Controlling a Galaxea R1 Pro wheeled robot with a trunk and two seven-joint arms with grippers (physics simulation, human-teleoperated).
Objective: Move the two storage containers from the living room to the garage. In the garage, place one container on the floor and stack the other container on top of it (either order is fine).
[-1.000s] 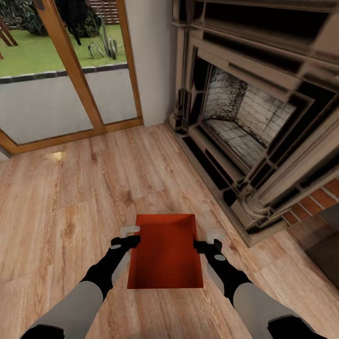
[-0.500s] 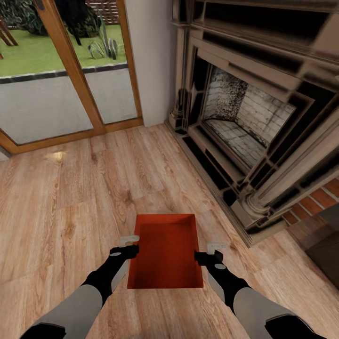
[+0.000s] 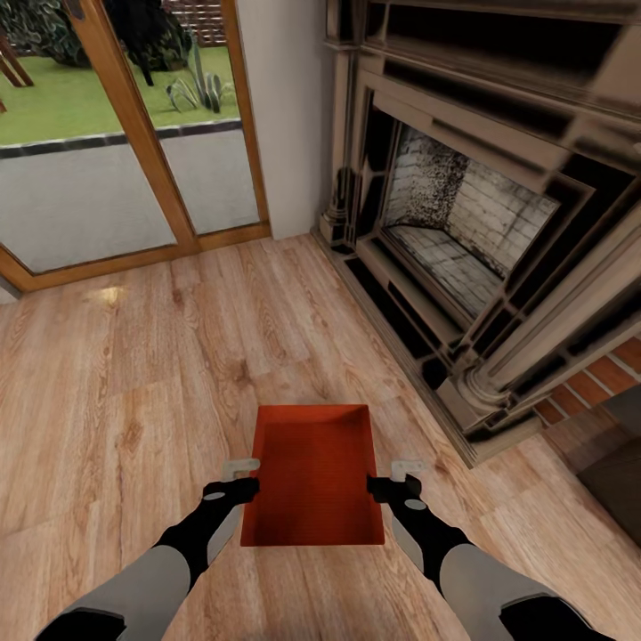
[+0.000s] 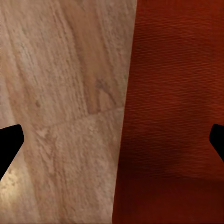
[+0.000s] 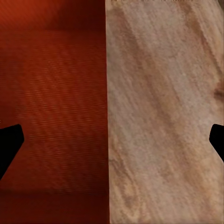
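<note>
One orange-red storage container (image 3: 312,472) rests open side up on the light wood-plank floor (image 3: 133,374) of the living room, just in front of me. My left gripper (image 3: 243,477) is open at the container's left wall and my right gripper (image 3: 398,477) is open at its right wall. In the left wrist view the container (image 4: 172,116) fills one half and the left gripper (image 4: 112,144) has its dark fingertips (image 4: 9,142) spread wide across the wall's edge. The right wrist view shows the same: the container (image 5: 51,107) beside bare planks, with the right gripper (image 5: 112,144) wide open.
A dark-mantled fireplace (image 3: 463,231) with a raised hearth edge stands close on the right, red brick (image 3: 596,383) beside it. Wood-framed glass doors (image 3: 116,133) close off the far left. Open plank floor lies to the left of the container and beyond it.
Both grippers have slid back toward me along the container's side walls, the left one further. The container and the view have stayed put.
</note>
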